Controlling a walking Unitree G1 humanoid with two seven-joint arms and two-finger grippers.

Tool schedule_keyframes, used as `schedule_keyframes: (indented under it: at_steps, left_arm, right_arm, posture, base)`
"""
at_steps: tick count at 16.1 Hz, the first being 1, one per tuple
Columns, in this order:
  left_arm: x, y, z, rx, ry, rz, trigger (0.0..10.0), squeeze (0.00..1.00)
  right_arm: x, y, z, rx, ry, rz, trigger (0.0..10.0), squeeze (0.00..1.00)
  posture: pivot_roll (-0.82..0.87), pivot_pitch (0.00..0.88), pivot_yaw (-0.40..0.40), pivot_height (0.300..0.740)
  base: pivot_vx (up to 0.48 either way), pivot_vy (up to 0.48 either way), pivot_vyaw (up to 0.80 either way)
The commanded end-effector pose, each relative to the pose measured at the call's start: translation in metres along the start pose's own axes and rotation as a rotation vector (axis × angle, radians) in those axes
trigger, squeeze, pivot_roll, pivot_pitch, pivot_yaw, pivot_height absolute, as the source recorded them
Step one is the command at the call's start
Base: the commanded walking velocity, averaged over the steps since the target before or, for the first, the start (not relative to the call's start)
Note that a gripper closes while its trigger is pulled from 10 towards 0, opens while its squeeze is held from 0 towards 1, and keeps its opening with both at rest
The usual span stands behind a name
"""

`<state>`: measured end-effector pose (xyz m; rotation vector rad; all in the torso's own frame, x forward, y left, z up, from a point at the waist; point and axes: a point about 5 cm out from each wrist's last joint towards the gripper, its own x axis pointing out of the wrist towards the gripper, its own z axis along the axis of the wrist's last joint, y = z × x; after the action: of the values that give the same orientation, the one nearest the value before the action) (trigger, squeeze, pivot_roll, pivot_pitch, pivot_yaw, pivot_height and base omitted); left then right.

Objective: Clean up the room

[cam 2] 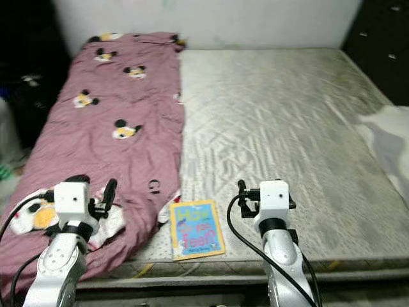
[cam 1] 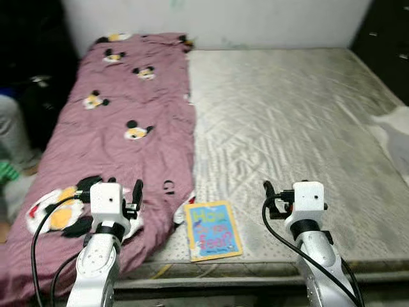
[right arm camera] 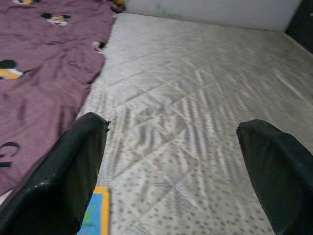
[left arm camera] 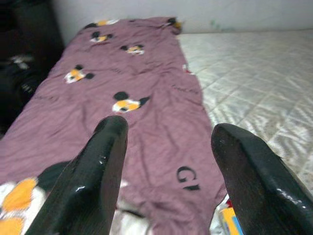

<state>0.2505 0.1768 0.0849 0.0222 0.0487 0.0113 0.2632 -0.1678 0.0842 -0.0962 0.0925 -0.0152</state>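
Observation:
A bed with a bare grey quilted mattress lies before me. A maroon blanket with cartoon mouse prints covers its left half and hangs over the front corner. A thin book with a yellow border and blue cover lies flat near the front edge, just right of the blanket. My left gripper hovers open above the blanket's front part, left of the book. My right gripper hovers open over the bare mattress, right of the book. Neither holds anything.
A pale wall runs behind the bed. Dark furniture stands at the back right, and dark clutter at the left. A light grey cloth lies on the mattress's right edge. Grey and green items sit at the far left.

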Motion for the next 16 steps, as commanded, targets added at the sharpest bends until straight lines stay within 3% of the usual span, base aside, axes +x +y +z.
schedule_keyframes:
  at_steps: [1, 3, 8, 16]
  left_arm:
    - [-0.003, 0.002, -0.002, -0.001, 0.022, 0.015, 10.0, 0.0]
    - [-0.001, 0.0, 0.001, -0.023, 0.015, -0.021, 10.0, 0.0]
    - [-0.005, 0.012, 0.005, 0.003, 0.007, 0.012, 10.0, 0.0]
    - [-0.004, 0.011, 0.004, -0.021, 0.02, 0.013, 10.0, 0.0]
  right_arm:
    - [-0.003, 0.002, -0.001, 0.017, 0.005, 0.005, 10.0, 0.0]
    - [-0.004, 0.003, 0.0, 0.033, 0.007, 0.006, 10.0, 0.0]
    - [-0.006, 0.002, 0.005, 0.053, -0.009, 0.012, 10.0, 0.0]
    - [-0.003, 0.004, 0.006, 0.048, -0.004, 0.033, 10.0, 0.0]
  posture:
    - [-0.06, 0.09, 0.039, 0.74]
    - [-0.06, 0.101, 0.038, 0.74]
    - [-0.06, 0.136, 0.034, 0.74]
    - [-0.06, 0.144, 0.028, 0.74]
  base:
    - [0.0, 0.0, 0.0]
    - [0.0, 0.0, 0.0]
    - [0.0, 0.0, 0.0]
    - [0.0, 0.0, 0.0]
